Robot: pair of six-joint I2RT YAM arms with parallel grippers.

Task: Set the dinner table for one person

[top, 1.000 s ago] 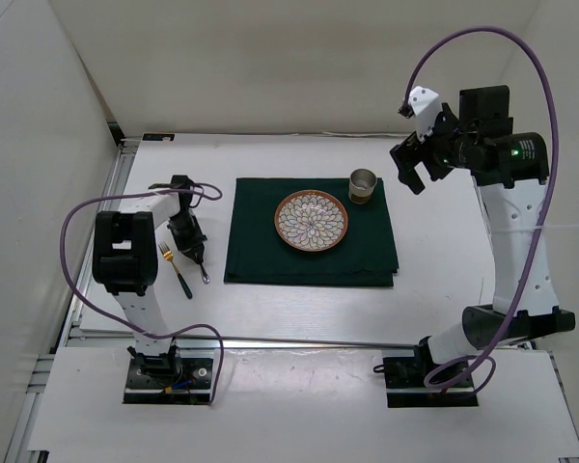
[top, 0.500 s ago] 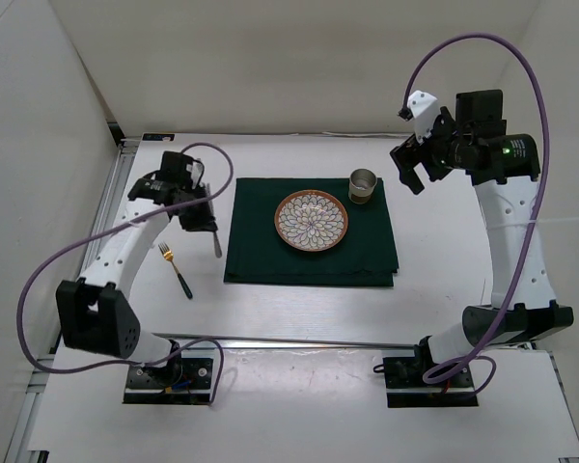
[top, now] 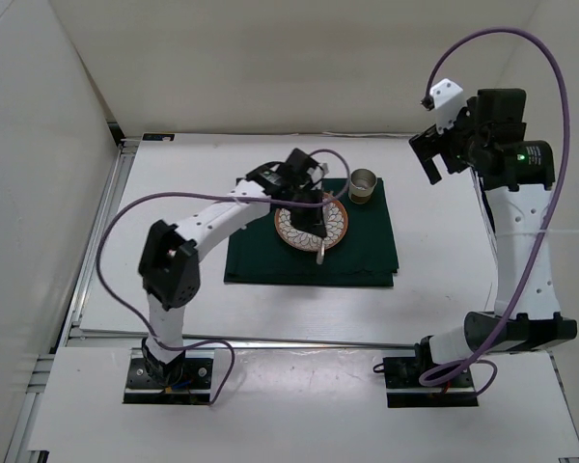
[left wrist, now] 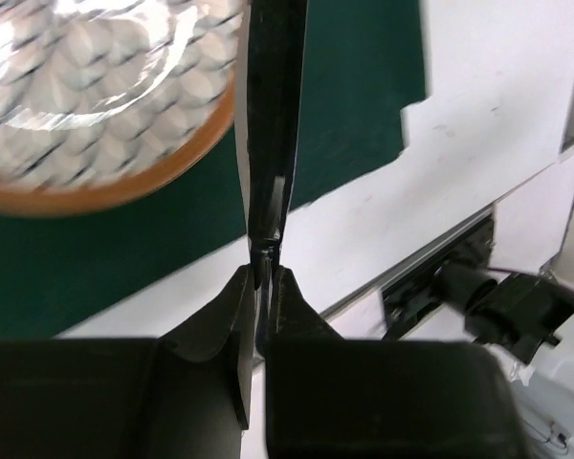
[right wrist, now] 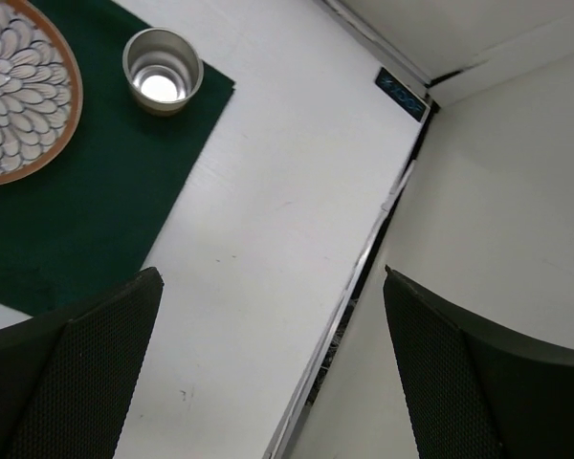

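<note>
- So, dinner table [top: 444, 289]: white top, carries everything and lies below both grippers. The bare strips left and right of the cloth are where cutlery would go, I reckon.
- green cloth [top: 367, 256]: flat mid-table, marks the place setting.
- plate [top: 336, 227]: centred on the cloth, so the rest gets arranged around it.
- cup [top: 363, 185]: upright on the cloth's far right corner, just beside the plate with a gap between them, which is the usual drink spot.
- right gripper [right wrist: 268, 382]: jaws spread wide with nothing between them. It hangs raised over bare table right of the cloth, well apart from the cup, and looks parked out of the way.
- left gripper [left wrist: 263, 277]: clenched on a utensil, hanging above the plate and off the table. It's likely mid-carry toward one side of the plate.
- utensil [top: 320, 249]: thin dark handle pinched near its end, hanging down with the tip over the plate's near rim. Spoon or knife, can't tell. Gripping it high probably lets it be laid flat without the fingers hitting the table.
</note>
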